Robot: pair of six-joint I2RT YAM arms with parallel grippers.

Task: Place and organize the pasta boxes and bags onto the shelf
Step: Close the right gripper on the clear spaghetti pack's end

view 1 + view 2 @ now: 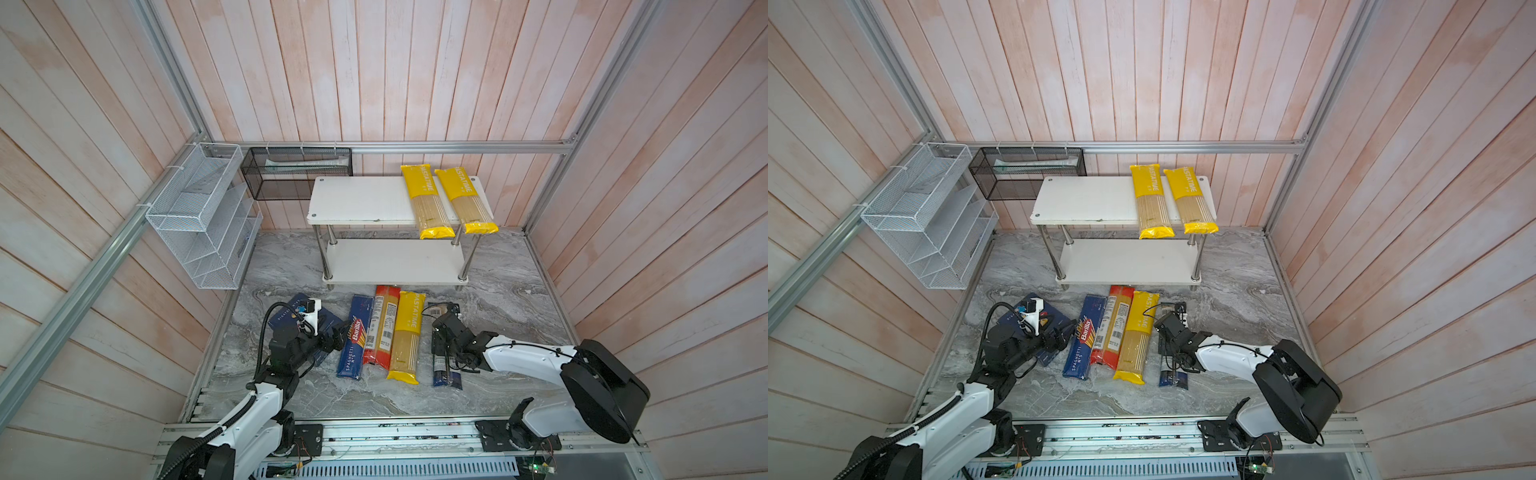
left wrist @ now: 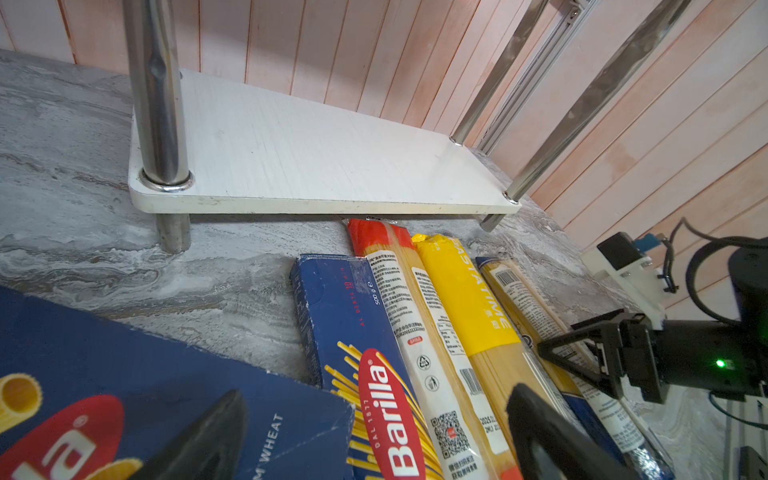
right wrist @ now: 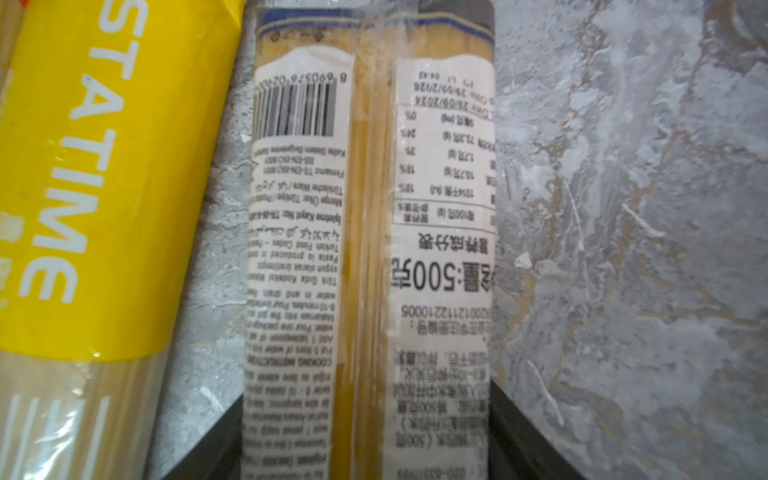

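My right gripper [image 3: 368,395] is down at the table [image 3: 623,208]. Its jaws stand on either side of the clear navy-ended pack [image 3: 365,208], close against its long edges, and I cannot tell whether they squeeze it. The pack lies flat, running near to far, at the right end of the row. Just left of it lies the yellow bag [image 1: 409,336], then the red-ended bag [image 1: 382,328], then the Spaghetti box [image 1: 355,336]. My left gripper [image 2: 376,392] hovers wide and holds nothing, over the corner of the rigatoni box [image 2: 166,395] at the row's left end. Beyond the row stands the shelf [image 1: 361,199]. On the right end of its top board lie the left shelf bag [image 1: 428,201] and the right shelf bag [image 1: 465,199], their near ends overhanging.
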